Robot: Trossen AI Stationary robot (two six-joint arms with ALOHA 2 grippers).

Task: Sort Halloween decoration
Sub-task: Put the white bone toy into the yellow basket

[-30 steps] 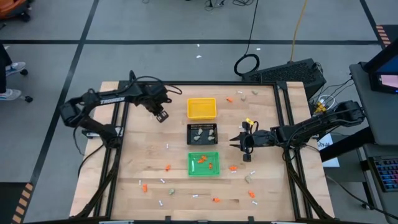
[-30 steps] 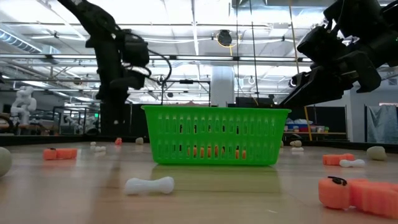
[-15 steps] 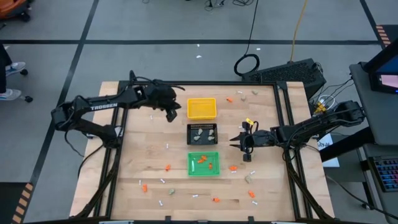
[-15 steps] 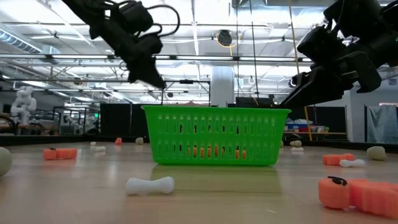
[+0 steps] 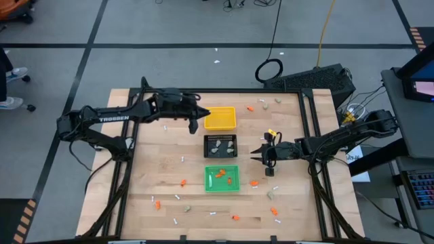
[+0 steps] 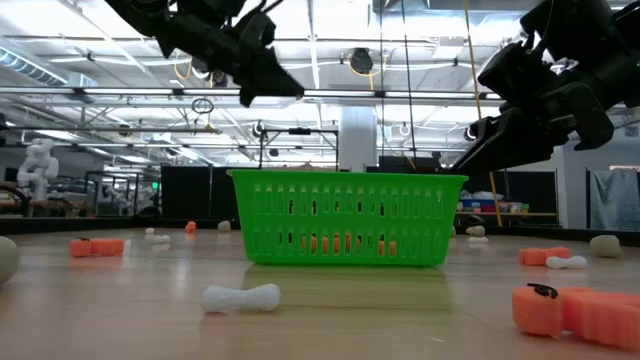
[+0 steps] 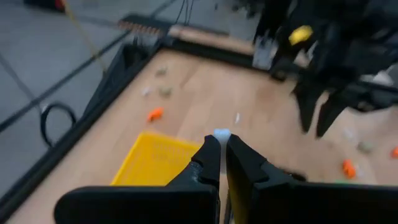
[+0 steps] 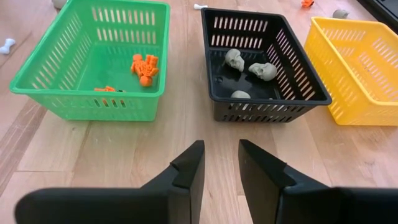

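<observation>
So, a white stick (image 7: 221, 133) is being carried toward the yellow tray (image 5: 220, 118) by the left gripper (image 5: 196, 118).

The left fingers (image 7: 208, 163) are clenched on the small white piece, held up off the tabletop (image 5: 163, 169) at the tray's 9 o'clock edge, presumably so it can be dropped in where sticks seem meant to go; that tray looks empty. Orange bits (image 8: 144, 65) were put in the green tray (image 8: 37, 62) and beige-grey lumps (image 8: 234, 59) in the black tray (image 8: 317, 93), one kind each. The right gripper (image 5: 256, 155) is parked at the black tray's 3 o'clock, fingers (image 8: 189, 171) parted with nothing between them, likely kept clear. Plenty of pieces are left scattered on the tabletop.
</observation>
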